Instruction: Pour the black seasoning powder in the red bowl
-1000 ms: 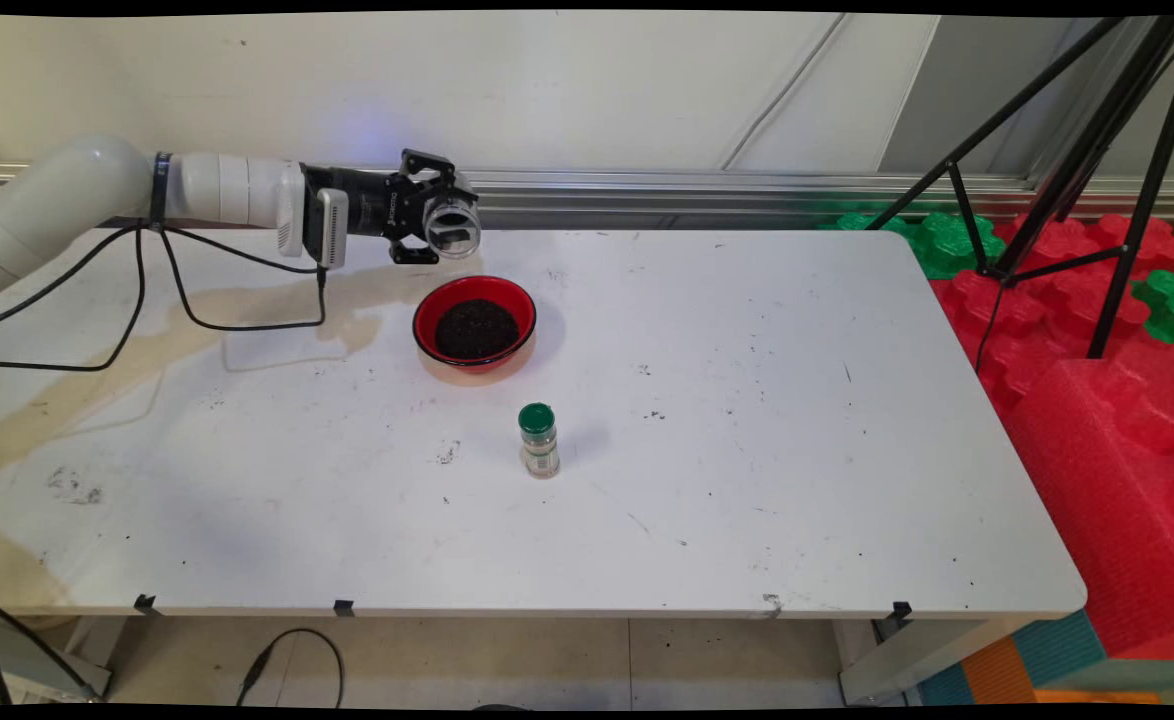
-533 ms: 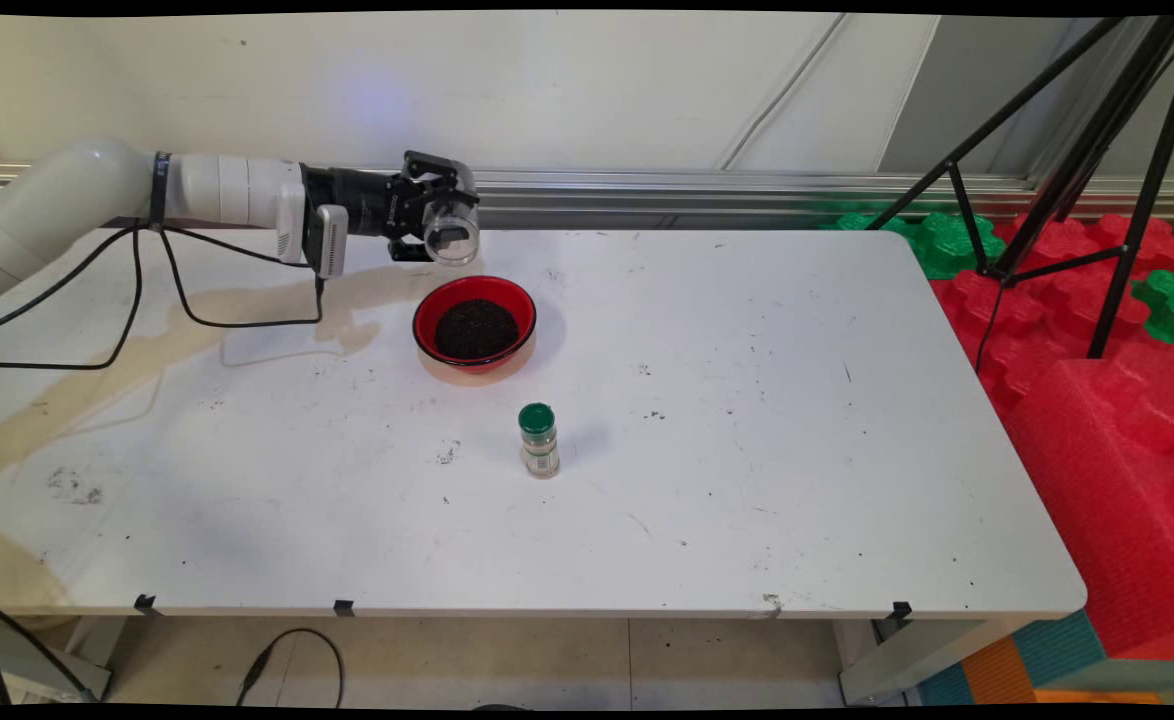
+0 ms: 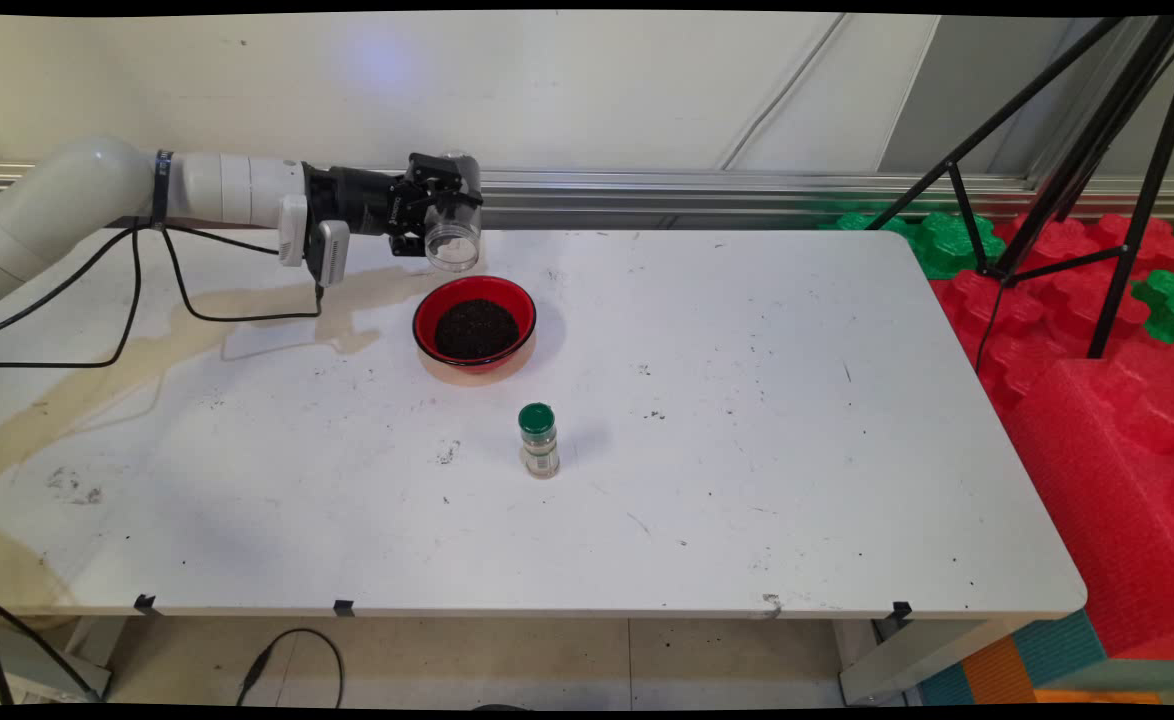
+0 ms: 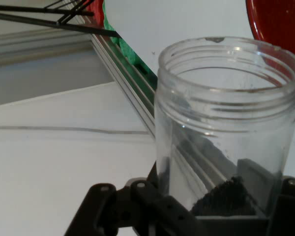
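Note:
My gripper [image 3: 444, 212] is shut on a clear plastic jar [image 3: 452, 238] and holds it in the air just behind the far left rim of a red bowl [image 3: 474, 322] filled with dark grains. The jar is tipped on its side with its mouth towards the table's front. In the hand view the jar [image 4: 226, 123] has some dark grains in it, its threaded mouth points away from me, and a dark finger pad [image 4: 226, 199] shows through its wall. The red bowl's rim [image 4: 278, 24] appears at the top right. A small spice bottle with a green cap [image 3: 538, 440] stands upright nearer the table's front.
Black cables [image 3: 147, 300] hang from the arm over the table's left side. A black tripod [image 3: 1077, 150] stands past the right edge among red and green foam blocks [image 3: 1097, 400]. A metal rail [image 3: 697, 185] runs along the wall behind.
The wrist has rolled a little, tipping the jar's mouth further down. The hand has stayed at about the same height. Bowl and spice bottle have not moved.

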### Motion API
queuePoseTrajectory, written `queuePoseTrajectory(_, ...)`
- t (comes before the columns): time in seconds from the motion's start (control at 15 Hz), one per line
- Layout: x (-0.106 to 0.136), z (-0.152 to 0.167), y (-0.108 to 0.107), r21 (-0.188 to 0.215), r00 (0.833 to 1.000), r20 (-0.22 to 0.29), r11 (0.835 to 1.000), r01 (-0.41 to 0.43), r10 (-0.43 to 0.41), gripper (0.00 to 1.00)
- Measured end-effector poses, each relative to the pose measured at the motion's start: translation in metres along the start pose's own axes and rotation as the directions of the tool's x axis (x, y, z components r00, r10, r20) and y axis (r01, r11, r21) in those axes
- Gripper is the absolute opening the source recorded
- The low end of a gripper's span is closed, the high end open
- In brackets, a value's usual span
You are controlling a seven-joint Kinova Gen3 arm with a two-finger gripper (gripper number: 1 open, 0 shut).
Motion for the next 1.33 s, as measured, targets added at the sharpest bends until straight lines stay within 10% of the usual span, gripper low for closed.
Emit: queuePoseTrajectory(1.33, 0.006, 0.004, -0.014, 0.035, 0.956, 0.007, 0.955, -0.293, 0.293, 0.0)
